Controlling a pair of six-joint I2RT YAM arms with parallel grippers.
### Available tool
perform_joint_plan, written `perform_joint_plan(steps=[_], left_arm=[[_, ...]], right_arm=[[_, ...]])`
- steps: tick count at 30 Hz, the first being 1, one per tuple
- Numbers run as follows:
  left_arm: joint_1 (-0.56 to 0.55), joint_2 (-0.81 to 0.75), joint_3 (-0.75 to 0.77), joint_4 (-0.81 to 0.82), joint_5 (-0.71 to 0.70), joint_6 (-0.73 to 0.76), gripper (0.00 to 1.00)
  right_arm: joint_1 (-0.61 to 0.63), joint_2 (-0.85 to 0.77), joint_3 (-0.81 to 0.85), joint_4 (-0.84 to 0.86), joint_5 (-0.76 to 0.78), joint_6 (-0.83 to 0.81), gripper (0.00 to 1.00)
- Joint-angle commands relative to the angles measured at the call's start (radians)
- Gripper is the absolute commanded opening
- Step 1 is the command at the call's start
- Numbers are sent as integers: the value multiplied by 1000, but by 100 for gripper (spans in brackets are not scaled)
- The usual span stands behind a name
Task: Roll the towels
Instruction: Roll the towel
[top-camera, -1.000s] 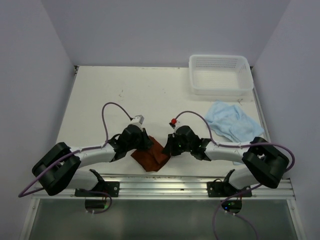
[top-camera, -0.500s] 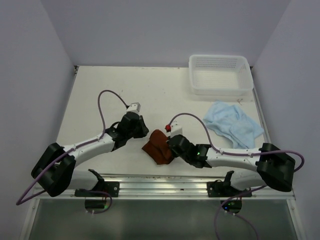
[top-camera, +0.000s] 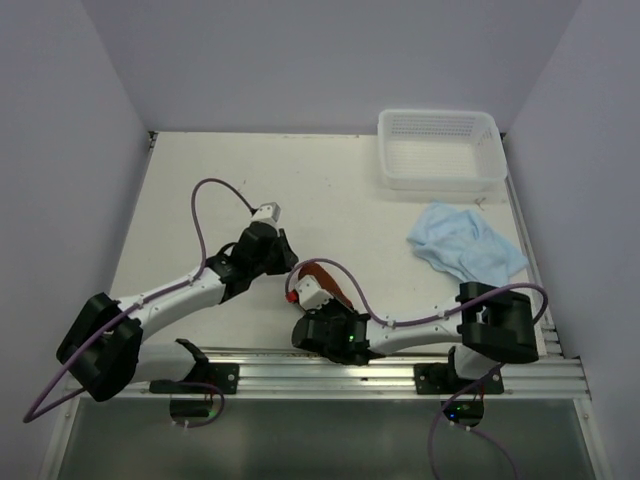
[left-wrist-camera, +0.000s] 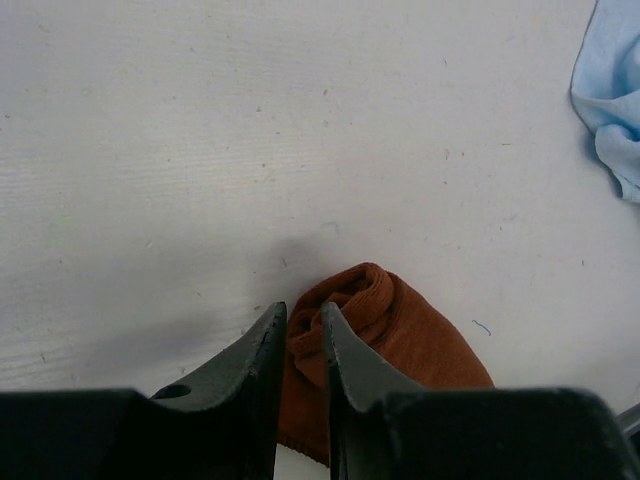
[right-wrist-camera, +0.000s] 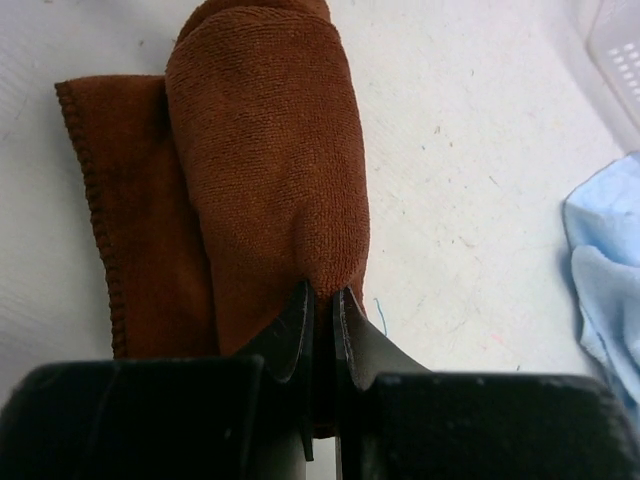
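The white table (top-camera: 200, 200) lay between pale walls. In its far right corner stood a white plastic mesh basket (top-camera: 438, 181). Just on the near side of it, a light blue cloth towel (top-camera: 465, 245) lay crumpled, its near end close by the right arm. The rust-brown cloth towel (right-wrist-camera: 265, 160) sat near the middle of the near edge, mostly wound into a thick roll with a flat strip beside it. The right gripper (right-wrist-camera: 322, 295) had its jaws pressed together on the roll's near end, pinching the cloth. The left gripper (left-wrist-camera: 301, 312) pointed at the roll's other end with its jaws slightly parted. Whether they touched it, I couldn't tell.
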Motion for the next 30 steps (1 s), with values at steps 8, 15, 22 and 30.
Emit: perform_joint_plan(steps=[8, 15, 22, 30], left_arm=[[2, -67, 40, -7, 25, -4, 25], [-1, -147, 11, 29, 88, -21, 25], [-61, -155, -9, 71, 99, -44, 25], [-109, -87, -141, 149, 91, -79, 24]], right_arm=[[148, 216, 192, -150, 221, -20, 0], [177, 313, 253, -206, 197, -6, 0], [185, 364, 292, -229, 184, -8, 0], [183, 345, 286, -230, 171, 12, 0]])
